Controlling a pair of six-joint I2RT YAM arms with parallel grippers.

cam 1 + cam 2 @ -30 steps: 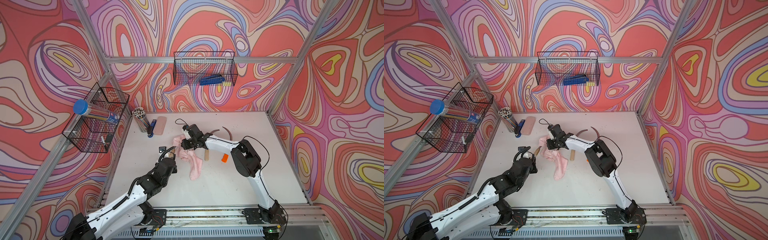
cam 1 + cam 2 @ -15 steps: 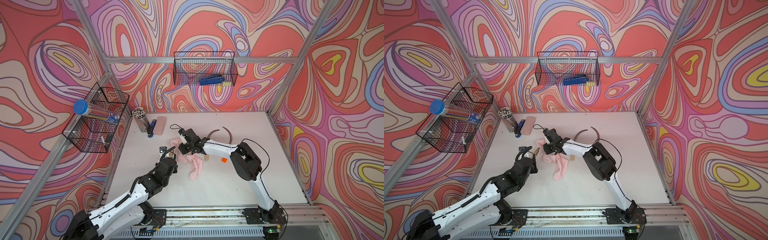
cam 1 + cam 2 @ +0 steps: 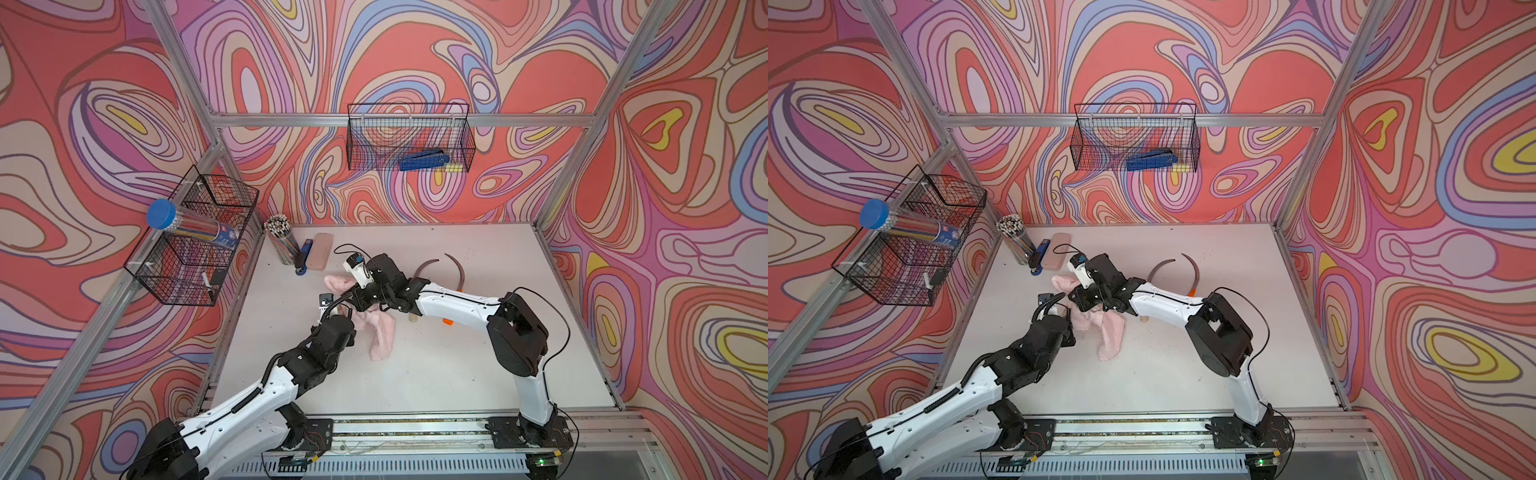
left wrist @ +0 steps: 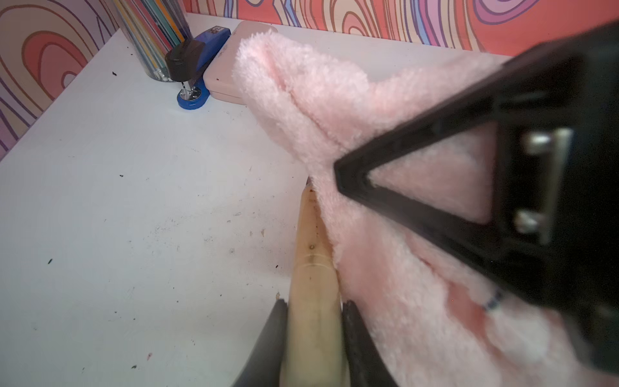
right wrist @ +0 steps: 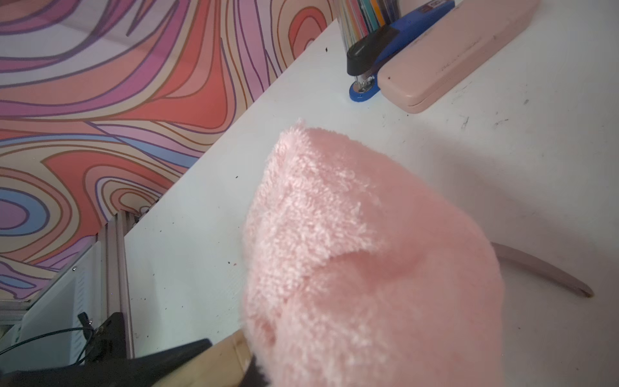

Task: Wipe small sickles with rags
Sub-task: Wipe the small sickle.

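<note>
My left gripper (image 4: 315, 311) is shut on the pale wooden handle (image 4: 313, 274) of a small sickle (image 3: 341, 308), low over the white table. The pink rag (image 3: 382, 336) (image 4: 385, 160) (image 5: 368, 251) is draped over that sickle's blade. My right gripper (image 3: 360, 298) is shut on the rag just beyond the handle; one of its black fingers (image 4: 435, 187) presses into the cloth. A curved blade tip (image 5: 542, 271) shows past the rag. Behind the right arm lie two more sickles, with dark blades (image 3: 426, 268) (image 3: 457, 270), a wooden handle end (image 3: 412, 318) and an orange handle (image 3: 446, 321).
At the back left of the table stand a pink oblong case (image 3: 319, 251), a blue stapler (image 3: 303, 257) and a cup of pencils (image 3: 282, 243). Wire baskets hang on the back wall (image 3: 409, 137) and the left wall (image 3: 195, 237). Aluminium posts frame the table.
My right gripper has slid left and nearer with the rag, towards the left gripper, dragging the cloth along the sickle. The left gripper has stayed put, holding the handle.
</note>
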